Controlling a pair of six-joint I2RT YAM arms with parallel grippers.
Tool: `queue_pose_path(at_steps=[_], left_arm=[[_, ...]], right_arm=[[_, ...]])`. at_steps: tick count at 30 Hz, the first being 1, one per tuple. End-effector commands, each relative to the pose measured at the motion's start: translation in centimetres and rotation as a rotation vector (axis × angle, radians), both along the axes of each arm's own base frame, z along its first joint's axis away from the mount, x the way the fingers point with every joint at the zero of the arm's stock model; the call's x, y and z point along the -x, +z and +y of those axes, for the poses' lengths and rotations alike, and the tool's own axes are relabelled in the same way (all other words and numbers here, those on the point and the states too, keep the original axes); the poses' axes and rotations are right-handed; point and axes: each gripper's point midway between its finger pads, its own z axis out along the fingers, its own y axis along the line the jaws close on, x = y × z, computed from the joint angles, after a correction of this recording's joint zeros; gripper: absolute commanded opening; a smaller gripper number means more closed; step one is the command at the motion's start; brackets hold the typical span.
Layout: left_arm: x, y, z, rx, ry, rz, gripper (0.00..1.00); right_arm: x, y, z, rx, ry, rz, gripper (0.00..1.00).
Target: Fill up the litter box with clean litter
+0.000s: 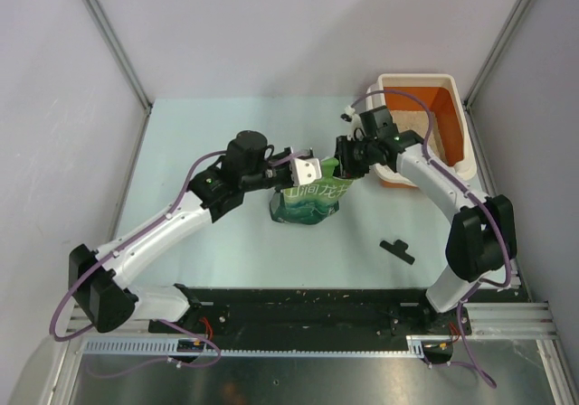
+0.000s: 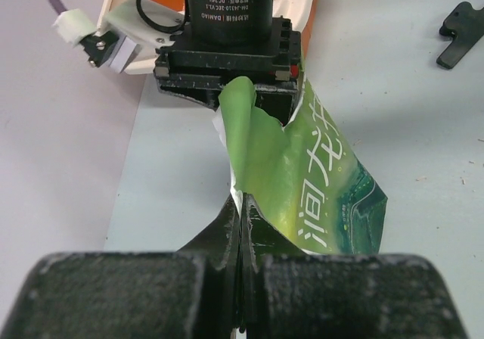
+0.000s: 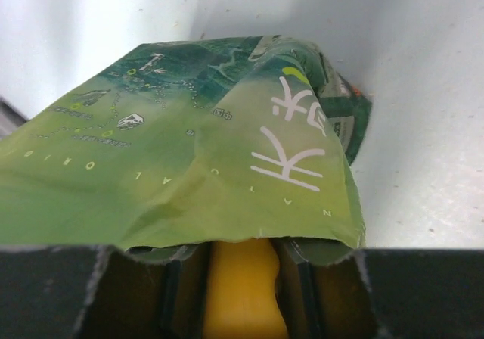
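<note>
A green bag [image 1: 306,202] with white lettering stands mid-table, its top crumpled; a yellow scoop [image 3: 240,290] shows beneath its edge; a small black part [image 1: 397,250] lies near right on the pale table [image 1: 181,152], well apart from the bag.

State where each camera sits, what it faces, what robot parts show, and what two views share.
Top external: above and behind the robot, looking down; left arm, right arm, green printed pouch bag, orange white-rimmed plastic litter box.
Left wrist: on the left arm, looking along the shut left pincer, clamped on the bag, toward the right arm.
Right wrist: on the right arm, facing the bag; right pincer grips a yellow-orange plastic piece.
Shared: all three show the bag.
</note>
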Motion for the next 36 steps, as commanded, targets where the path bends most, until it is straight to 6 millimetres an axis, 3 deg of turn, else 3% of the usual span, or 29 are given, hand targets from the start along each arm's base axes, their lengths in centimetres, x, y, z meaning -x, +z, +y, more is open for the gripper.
queue_pose_path(at_steps=[1, 5, 6, 9, 12, 15, 20, 25, 36], left_arm=[[0.1, 3.6, -1.4, 0.095, -0.036, -0.042, 0.0], [-0.3, 3.5, -0.9, 0.08, 0.004, -0.061, 0.0], [-0.3, 3.6, -0.7, 0.076, 0.012, -0.069, 0.0], [-0.5, 3.5, -0.1, 0.052, 0.037, -0.097, 0.0], [-0.8, 3.2, 0.3, 0.02, 0.059, -0.115, 0.0], [-1.3, 2.8, 0.9, -0.004, 0.097, -0.12, 0.0], [-1.5, 2.2, 1.3, -0.021, 0.123, -0.116, 0.0], [-1.3, 2.1, 1.4, -0.022, 0.121, -0.118, 0.0], [-1.4, 2.5, 1.2, -0.016, 0.113, -0.121, 0.0]], right_arm=[[2.7, -0.5, 1.3, -0.222, 0.057, 0.236, 0.0], [2.3, 3.2, 2.4, -0.406, 0.102, 0.223, 0.0], [1.2, 3.8, 1.8, -0.446, 0.088, 0.188, 0.0], [0.2, 5.0, 1.1, -0.569, 0.068, 0.209, 0.0], [-1.1, 5.8, -0.6, -0.703, 0.017, 0.269, 0.0], [-2.4, 7.6, -2.7, -0.77, 0.0, 0.218, 0.0], [-2.4, 9.4, -5.9, -0.819, 0.033, 0.159, 0.0], [-1.2, 8.9, -8.9, -0.826, 0.008, 0.195, 0.0], [0.5, 8.1, -12.7, -0.863, -0.02, 0.241, 0.0]])
